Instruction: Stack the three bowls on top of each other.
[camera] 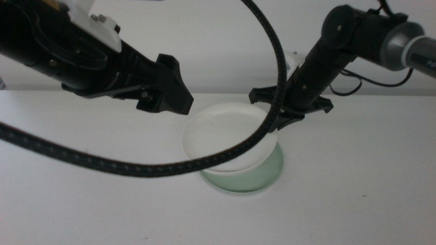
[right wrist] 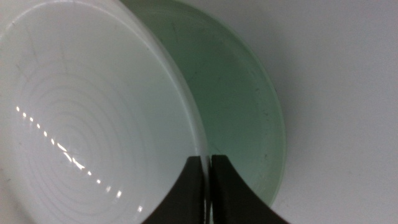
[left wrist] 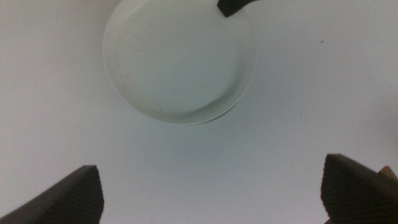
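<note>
The white bowl hangs tilted over the pale mint green bowl, which lies flat on the table. My right gripper is shut on the white bowl's far right rim. The right wrist view shows its jaws pinching that rim, with the white bowl on one side and the green bowl under it. My left gripper is open and empty, above the table just left of the white bowl. Its wrist view looks down on the white bowl. No grey bowl shows.
A thick black braided cable loops across the middle view in front of the bowls. The white table spreads to both sides. The right gripper's tip shows in the left wrist view at the white bowl's rim.
</note>
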Controlling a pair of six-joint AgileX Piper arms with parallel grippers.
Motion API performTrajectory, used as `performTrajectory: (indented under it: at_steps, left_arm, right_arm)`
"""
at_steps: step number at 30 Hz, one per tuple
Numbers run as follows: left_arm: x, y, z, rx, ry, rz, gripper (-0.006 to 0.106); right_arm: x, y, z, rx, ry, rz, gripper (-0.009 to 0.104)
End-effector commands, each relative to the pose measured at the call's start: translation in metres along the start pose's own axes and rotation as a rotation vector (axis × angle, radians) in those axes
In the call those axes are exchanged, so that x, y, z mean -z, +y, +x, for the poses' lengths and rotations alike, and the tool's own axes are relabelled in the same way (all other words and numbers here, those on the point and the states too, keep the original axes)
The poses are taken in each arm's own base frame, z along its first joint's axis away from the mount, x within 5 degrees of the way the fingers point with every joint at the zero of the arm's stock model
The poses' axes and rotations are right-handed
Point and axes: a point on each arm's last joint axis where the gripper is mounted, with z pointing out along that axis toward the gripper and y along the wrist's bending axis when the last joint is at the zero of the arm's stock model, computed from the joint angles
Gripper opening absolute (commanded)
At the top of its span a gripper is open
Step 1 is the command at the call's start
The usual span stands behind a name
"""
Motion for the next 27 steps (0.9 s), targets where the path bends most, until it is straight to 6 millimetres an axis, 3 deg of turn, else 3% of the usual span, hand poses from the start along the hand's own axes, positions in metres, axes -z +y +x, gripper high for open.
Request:
performTrajectory:
  at_steps: [1, 21, 24, 27]
  left_arm:
    - [0.001, 0.0, 0.0, 0.002, -0.001, 0.004, 0.094]
    - [0.001, 0.0, 0.0, 0.004, -0.001, 0.004, 0.094]
    - [0.001, 0.0, 0.0, 0.004, -0.001, 0.004, 0.094]
    - [0.001, 0.0, 0.0, 0.004, -0.001, 0.004, 0.094]
  right_arm:
    - [-0.001, 0.0, -0.001, -0.005, 0.008, 0.003, -0.002]
    - [-0.017, -0.012, -0.002, -0.014, 0.038, 0.078, 0.0]
    - [-0.017, -0.011, -0.002, -0.009, 0.039, 0.065, 0.01]
    - [-0.015, -0.007, -0.002, 0.017, 0.034, 0.038, 0.032]
